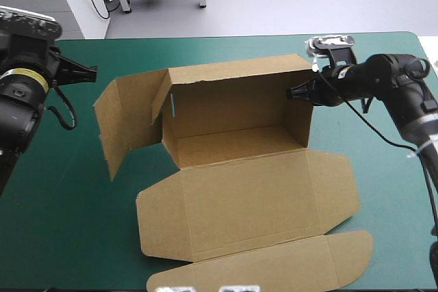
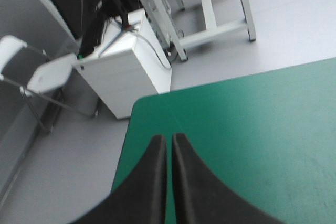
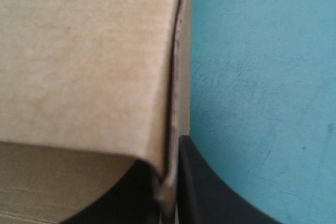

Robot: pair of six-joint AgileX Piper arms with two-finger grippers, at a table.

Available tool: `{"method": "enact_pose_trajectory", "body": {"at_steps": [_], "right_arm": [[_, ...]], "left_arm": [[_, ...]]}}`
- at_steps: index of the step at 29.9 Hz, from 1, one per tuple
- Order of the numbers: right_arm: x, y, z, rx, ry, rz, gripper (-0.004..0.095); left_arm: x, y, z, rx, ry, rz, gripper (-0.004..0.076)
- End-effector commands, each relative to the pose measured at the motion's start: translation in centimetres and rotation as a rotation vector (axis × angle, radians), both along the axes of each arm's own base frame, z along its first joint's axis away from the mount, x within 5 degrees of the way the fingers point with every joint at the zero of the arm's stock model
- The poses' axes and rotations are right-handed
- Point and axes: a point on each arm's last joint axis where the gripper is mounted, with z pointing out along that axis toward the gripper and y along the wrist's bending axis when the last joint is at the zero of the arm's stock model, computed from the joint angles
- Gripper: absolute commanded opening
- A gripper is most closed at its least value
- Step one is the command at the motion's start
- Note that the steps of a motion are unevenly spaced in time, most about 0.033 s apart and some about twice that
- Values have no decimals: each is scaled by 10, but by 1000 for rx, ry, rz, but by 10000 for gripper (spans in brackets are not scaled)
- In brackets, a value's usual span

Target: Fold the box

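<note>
The brown box [image 1: 239,121] lies mid-table with its back wall and right side wall raised. Its left wall and flap [image 1: 126,117] stand splayed outward, and the front panel and lid [image 1: 253,210] lie flat toward the near edge. My right gripper [image 1: 295,92] is at the top of the right wall and shut on it. In the right wrist view that wall's edge [image 3: 170,103] runs between the black fingers [image 3: 202,187] of the right gripper [image 3: 169,182]. My left gripper [image 1: 92,71] hovers shut and holding nothing over the table's far left corner. The left gripper [image 2: 169,139] is well clear of the box.
The teal-green cover [image 1: 61,189] shows bare between the left arm and the box's splayed left flap. A narrower strip of cover [image 1: 390,196] lies on the right, under the right arm. The lid's rounded flap [image 1: 349,258] reaches close to the near edge.
</note>
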Motion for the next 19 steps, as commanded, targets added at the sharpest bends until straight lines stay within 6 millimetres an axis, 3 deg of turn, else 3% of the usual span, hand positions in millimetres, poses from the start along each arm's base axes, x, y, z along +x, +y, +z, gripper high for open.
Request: {"method": "enact_pose_trajectory", "body": {"at_steps": [1, 7, 13, 15, 19], "right_arm": [[8, 16, 20, 43, 19, -1, 3], [41, 34, -13, -104, 175, 29, 3], [67, 43, -44, -123, 193, 32, 22], [75, 43, -53, -131, 190, 14, 79], [89, 43, -64, -132, 149, -46, 333]], "left_arm": [[-1, 24, 2, -118, -9, 33, 11], [7, 49, -36, -228, 134, 81, 11], [11, 53, -72, -268, 239, 92, 11], [12, 53, -78, -277, 252, 88, 11], [13, 51, -81, -272, 270, 63, 11]]}}
